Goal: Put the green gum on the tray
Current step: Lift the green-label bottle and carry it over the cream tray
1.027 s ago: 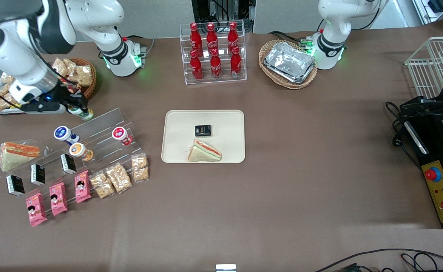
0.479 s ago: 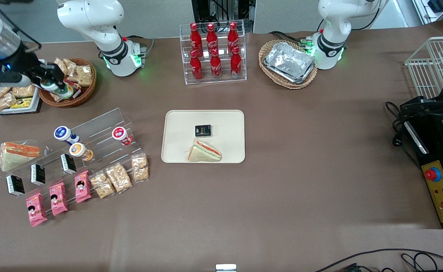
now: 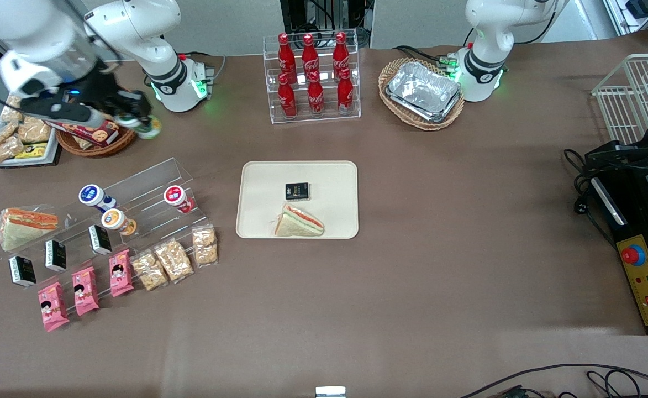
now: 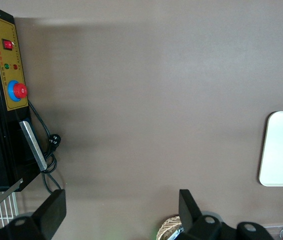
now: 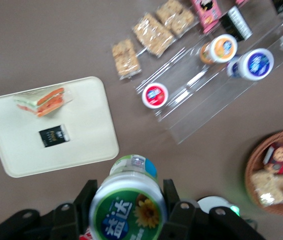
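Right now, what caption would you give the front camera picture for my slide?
The gripper carries the green gum above the table beside the snack basket, not yet over the tray.

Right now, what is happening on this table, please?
The working arm's hand is shut on the green gum and holds it in the air, next to the wicker basket of snacks at the working arm's end of the table. The tray lies in the middle of the table, nearer to the front camera. It already carries a sandwich and a small black packet. The gum is not yet on the tray.
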### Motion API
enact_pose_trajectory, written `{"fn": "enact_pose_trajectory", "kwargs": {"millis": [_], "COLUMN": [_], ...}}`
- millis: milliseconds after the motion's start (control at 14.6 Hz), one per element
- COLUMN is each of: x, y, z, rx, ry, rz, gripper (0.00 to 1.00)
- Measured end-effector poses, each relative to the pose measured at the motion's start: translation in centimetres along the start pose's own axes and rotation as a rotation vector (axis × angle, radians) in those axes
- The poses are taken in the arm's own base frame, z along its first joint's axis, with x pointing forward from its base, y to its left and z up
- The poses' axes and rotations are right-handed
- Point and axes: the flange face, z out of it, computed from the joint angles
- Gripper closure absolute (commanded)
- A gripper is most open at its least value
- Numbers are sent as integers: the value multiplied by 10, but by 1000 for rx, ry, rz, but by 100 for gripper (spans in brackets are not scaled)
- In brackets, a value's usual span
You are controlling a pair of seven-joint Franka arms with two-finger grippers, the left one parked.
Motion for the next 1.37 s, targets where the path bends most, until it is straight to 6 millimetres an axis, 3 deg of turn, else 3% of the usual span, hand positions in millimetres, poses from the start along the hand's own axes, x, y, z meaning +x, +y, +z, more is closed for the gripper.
{"fn": "enact_pose_trajectory", "kwargs": {"millis": [274, 411, 685, 959, 1370], "x": [-30, -34, -34, -57, -80], "y": [-77, -95, -102, -106, -113], "z": [28, 56, 140, 225, 293], "rx": [-6, -5, 15, 34, 42], "ry": [4, 9, 29, 48, 63], "rz": [90, 113, 147, 191, 222], "gripper": [74, 74, 74, 74, 74]}}
